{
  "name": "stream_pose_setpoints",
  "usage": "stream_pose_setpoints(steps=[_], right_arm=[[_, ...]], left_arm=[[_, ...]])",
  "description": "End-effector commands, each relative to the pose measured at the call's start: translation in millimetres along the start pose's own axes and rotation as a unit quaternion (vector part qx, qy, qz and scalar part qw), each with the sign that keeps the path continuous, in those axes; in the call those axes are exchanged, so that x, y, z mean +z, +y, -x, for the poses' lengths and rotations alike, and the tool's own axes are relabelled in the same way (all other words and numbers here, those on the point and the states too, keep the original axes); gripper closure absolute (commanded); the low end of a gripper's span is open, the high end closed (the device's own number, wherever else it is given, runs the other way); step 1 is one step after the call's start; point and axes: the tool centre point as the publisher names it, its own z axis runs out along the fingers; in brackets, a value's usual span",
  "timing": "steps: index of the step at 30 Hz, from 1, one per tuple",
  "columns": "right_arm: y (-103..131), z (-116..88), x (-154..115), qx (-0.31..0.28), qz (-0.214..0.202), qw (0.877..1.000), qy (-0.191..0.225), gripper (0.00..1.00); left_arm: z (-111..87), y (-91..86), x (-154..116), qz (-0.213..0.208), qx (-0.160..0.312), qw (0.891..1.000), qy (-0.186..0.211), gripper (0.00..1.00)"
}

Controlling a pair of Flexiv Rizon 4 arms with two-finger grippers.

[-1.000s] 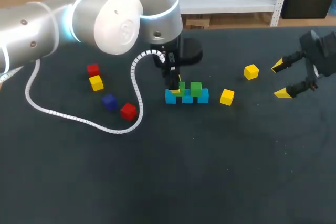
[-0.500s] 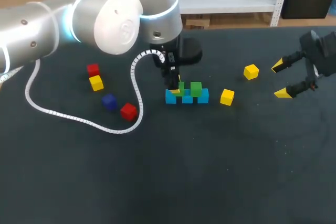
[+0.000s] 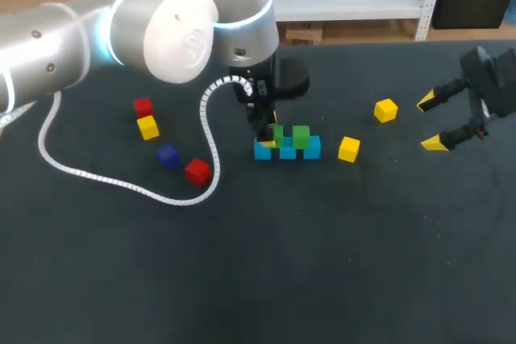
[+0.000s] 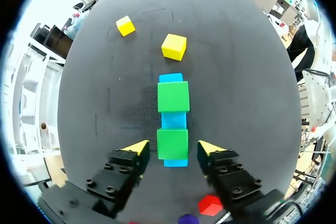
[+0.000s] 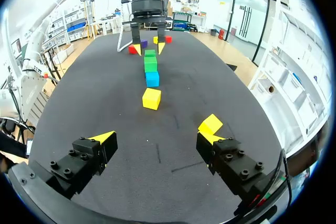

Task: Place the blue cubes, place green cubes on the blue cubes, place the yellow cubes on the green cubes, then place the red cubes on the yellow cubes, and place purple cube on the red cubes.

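The left gripper is hovering low with its fingers apart, one on each side of the nearer green cube, with a thin gap showing on both sides. That cube and a second green cube are sitting on a row of blue cubes near the middle of the dark surface. Seen from above, a yellow cube is lying near the row at its 3 o'clock, and another yellow cube is lying farther out at about 2 o'clock. Toward 9 o'clock, a purple cube and a red cube are resting near each other. Beyond them, at about 10 o'clock, a third yellow cube is touching a second red cube. The right gripper is hanging with its fingers wide apart at the surface's 3 o'clock side, well apart from the cubes.
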Motion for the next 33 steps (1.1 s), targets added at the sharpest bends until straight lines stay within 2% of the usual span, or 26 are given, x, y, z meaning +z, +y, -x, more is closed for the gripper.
stream_pose_setpoints(steps=[1, 7, 19, 27, 30, 33], right_arm=[[-0.2, -0.3, 0.4, 0.000, 0.000, 1.000, -0.001, 0.00], [-0.2, -0.3, 0.4, 0.000, 0.000, 1.000, -0.001, 0.00], [-0.2, -0.3, 0.4, 0.000, 0.000, 1.000, -0.001, 0.00], [-0.2, -0.3, 0.4, 0.000, 0.000, 1.000, -0.001, 0.00], [-0.2, -0.3, 0.4, 0.000, 0.000, 1.000, -0.001, 0.00], [-0.2, -0.3, 0.4, 0.000, 0.000, 1.000, -0.001, 0.00]], left_arm=[[-1.5, 1.1, -5.2, -0.003, 0.000, 1.000, 0.001, 0.00], [-4.8, -6.6, -25.2, -0.004, -0.007, 1.000, -0.016, 0.00], [-13.2, -41.4, -78.5, -0.015, -0.020, 0.997, -0.072, 0.00], [-31.6, -60.4, -114.0, -0.010, -0.022, 0.994, -0.109, 0.00], [-39.1, -67.3, -119.5, -0.008, -0.011, 0.993, -0.114, 0.00], [-51.9, -73.5, -123.0, -0.010, -0.020, 0.992, -0.128, 0.00]])
